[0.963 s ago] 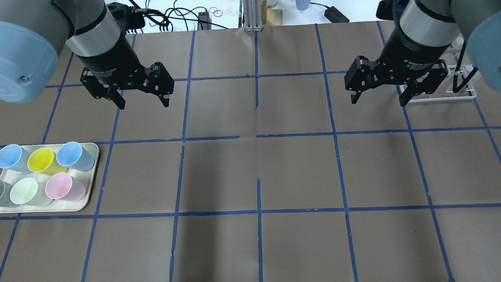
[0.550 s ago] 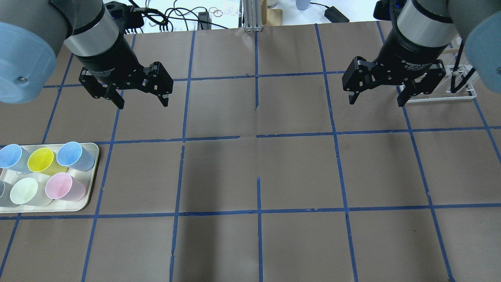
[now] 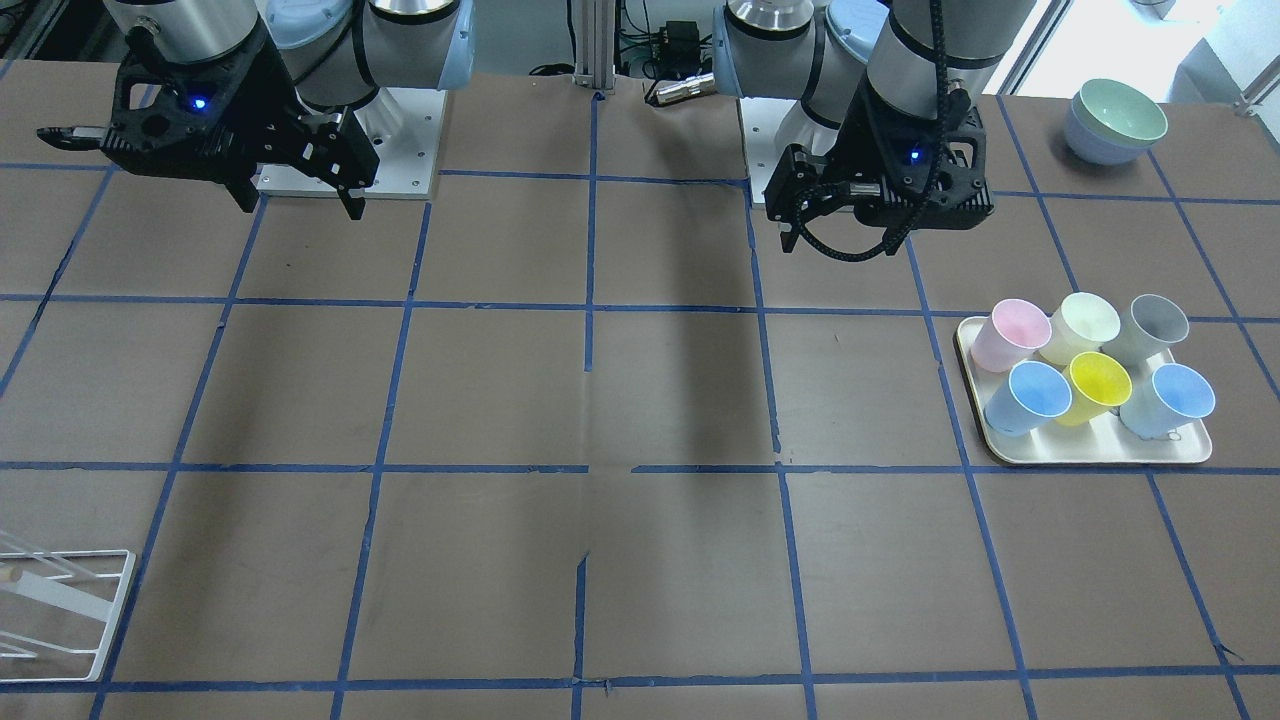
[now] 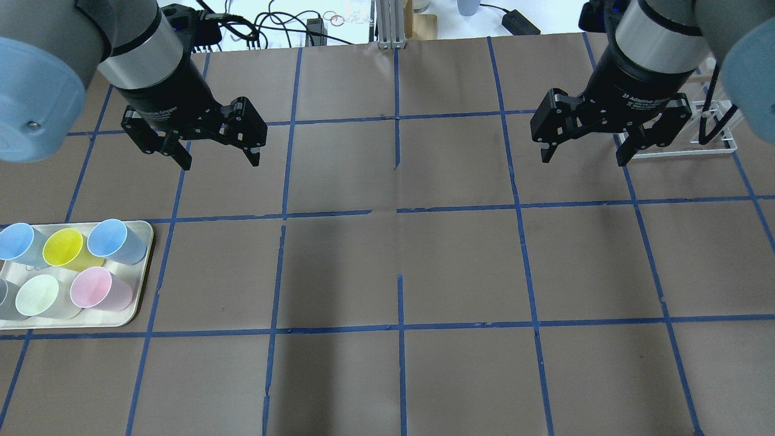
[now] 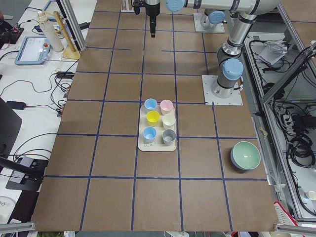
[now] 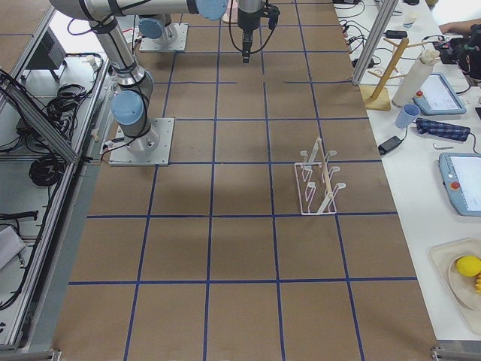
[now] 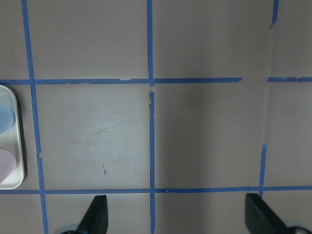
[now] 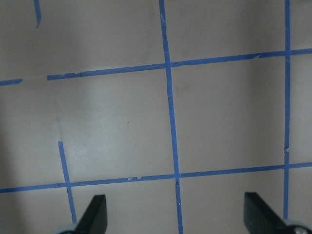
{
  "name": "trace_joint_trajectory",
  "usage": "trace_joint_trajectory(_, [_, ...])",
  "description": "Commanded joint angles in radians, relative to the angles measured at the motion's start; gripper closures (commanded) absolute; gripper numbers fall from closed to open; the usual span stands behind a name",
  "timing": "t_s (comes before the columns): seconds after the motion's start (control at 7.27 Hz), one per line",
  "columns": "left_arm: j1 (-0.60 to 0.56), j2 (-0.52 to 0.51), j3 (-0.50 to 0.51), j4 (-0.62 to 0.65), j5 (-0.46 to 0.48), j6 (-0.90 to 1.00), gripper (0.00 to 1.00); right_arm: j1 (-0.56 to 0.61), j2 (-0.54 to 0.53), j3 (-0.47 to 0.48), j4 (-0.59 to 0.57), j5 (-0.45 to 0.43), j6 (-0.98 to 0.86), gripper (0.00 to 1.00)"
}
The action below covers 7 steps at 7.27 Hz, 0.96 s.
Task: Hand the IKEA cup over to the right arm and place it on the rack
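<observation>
The pale grey IKEA cup (image 3: 1158, 320) stands upright on a cream tray (image 3: 1100, 455) with several pastel cups. In the overhead view only its edge (image 4: 3, 297) shows at the left border. My left gripper (image 4: 221, 160) is open and empty, high above the table, far beyond the tray. Its wrist view shows its fingertips (image 7: 97, 214) wide apart over bare table, with the tray (image 7: 17, 146) at the left edge. My right gripper (image 4: 583, 158) is open and empty, hovering high, well away from the white wire rack (image 4: 714, 130). The rack also shows in the right-side view (image 6: 319, 180).
The pink (image 4: 91, 287), yellow (image 4: 63, 247), two light blue and cream cups crowd the tray around the grey one. Stacked bowls (image 3: 1115, 120) sit near my left arm's base. Cables and boxes (image 4: 272, 27) lie beyond the table's far edge.
Both grippers have drifted only slightly and stay open. The cups, tray and rack have not moved.
</observation>
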<state>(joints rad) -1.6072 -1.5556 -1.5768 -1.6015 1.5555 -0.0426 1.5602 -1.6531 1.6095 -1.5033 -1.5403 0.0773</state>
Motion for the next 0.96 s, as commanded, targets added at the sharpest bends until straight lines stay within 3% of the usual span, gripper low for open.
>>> trace_joint_trajectory(0.0, [0.003, 0.000, 0.000, 0.000, 0.002, 0.001, 0.00, 0.000, 0.000, 0.000, 0.002, 0.000, -0.001, 0.00])
trace_joint_trajectory(0.41, [0.033, 0.002, 0.012, 0.000, 0.009, 0.054, 0.00, 0.000, 0.003, 0.001, 0.002, -0.009, -0.002, 0.00])
trace_joint_trajectory(0.83, [0.273, 0.008, 0.003, -0.015, 0.011, 0.394, 0.00, -0.005, -0.022, -0.005, 0.005, -0.008, -0.002, 0.00])
